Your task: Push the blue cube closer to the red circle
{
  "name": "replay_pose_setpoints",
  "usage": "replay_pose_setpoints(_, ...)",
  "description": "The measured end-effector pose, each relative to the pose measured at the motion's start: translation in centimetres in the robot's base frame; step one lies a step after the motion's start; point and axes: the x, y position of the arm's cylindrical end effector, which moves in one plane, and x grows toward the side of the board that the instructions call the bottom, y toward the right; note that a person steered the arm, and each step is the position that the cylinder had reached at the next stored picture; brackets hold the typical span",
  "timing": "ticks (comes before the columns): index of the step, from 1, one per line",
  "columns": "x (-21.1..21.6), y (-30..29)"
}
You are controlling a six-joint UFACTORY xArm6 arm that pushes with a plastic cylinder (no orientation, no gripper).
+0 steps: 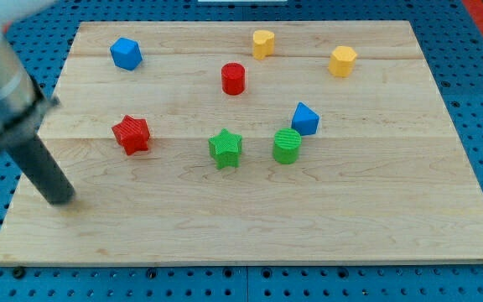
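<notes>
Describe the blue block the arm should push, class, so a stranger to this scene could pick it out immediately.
Start at the wooden board and go to its top-left corner in the view. The blue cube sits there alone, up and left of the red circle. The other blue block, near the green cylinder, is wedge-like.

Blue cube [126,53]: small, resting flat, slightly rotated, upper-left area of table [250,226]. Red circle [234,79]: short upright cylinder, upper-centre, at cube's 4 o'clock, well apart, clear gap between.
</notes>
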Motion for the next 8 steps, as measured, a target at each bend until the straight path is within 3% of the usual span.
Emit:
replay_pose_setpoints(1,-9.5,-3.5)
replay_pose_setpoints(2,-19.2,-3.2)
replay_pose_setpoints(3,-24.0,3.0)
replay_pose_setpoints(5,-24.9,12.1)
replay_pose_setpoints(6,-24.4,14.3)
replay_pose_setpoints(7,-22.5,11.4)
replay_pose_setpoints(8,-22.5,14.6)
